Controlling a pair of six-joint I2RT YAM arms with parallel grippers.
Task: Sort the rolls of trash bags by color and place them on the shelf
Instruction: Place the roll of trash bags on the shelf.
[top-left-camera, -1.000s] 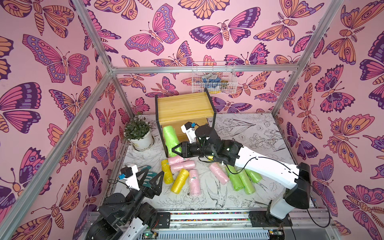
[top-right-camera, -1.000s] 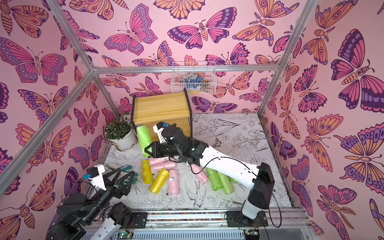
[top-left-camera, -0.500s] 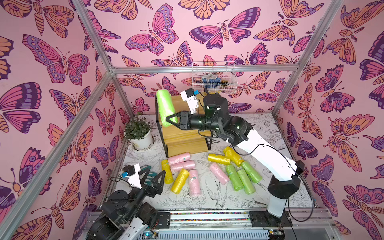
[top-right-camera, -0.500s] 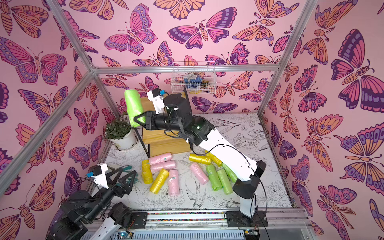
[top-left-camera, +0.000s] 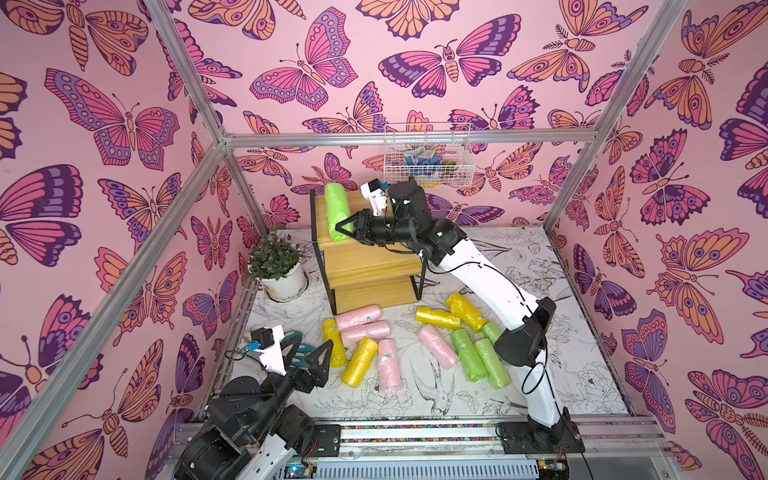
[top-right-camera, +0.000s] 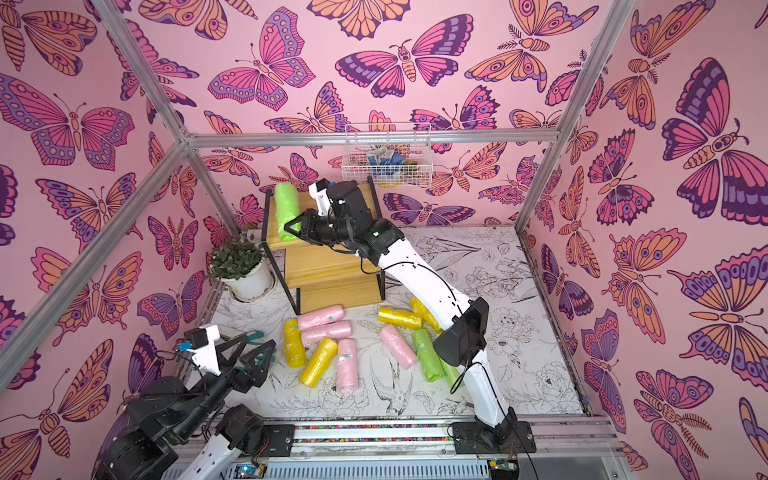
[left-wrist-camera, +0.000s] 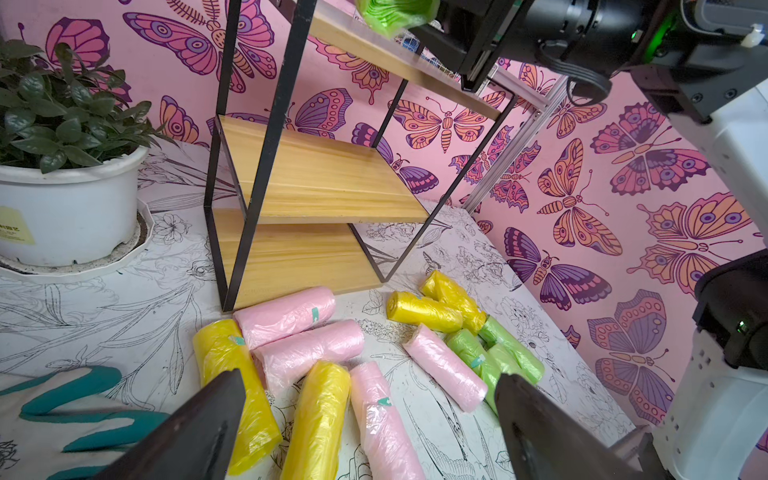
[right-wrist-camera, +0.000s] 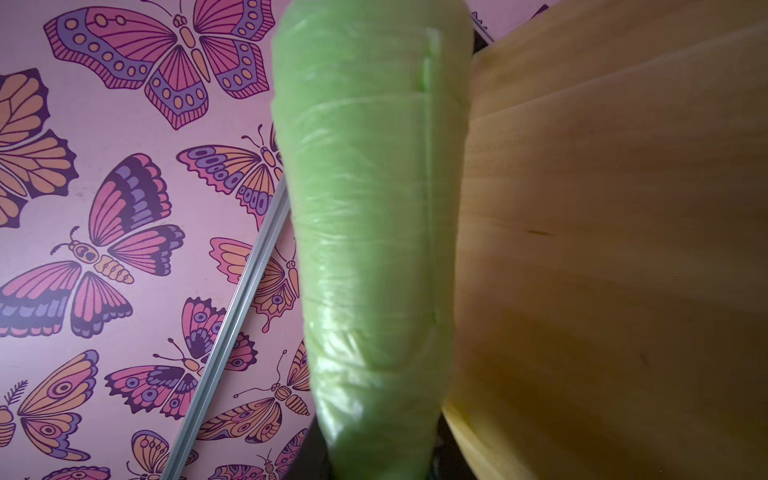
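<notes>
At the plant (top-left-camera: 276, 253) side of the shelf's (top-left-camera: 374, 266) top board, my right gripper (top-left-camera: 343, 227) is clamped on a green roll (top-left-camera: 336, 203); I can't tell whether it touches the wood. My left gripper (top-left-camera: 309, 348) hangs spread wide and empty beside the other rolls (top-left-camera: 361, 332), which are scattered on the table (top-left-camera: 498, 399) before the shelf.

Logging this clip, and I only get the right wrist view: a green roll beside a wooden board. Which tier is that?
Observer: The top board of the shelf; the right fingers grip the green roll near its end nearest the robot.
Operator: Other tiers?
Observer: The middle board and bottom board are bare.
Operator: Rolls on the table?
Observer: Eleven on the table: four pink, four yellow, three green.
</notes>
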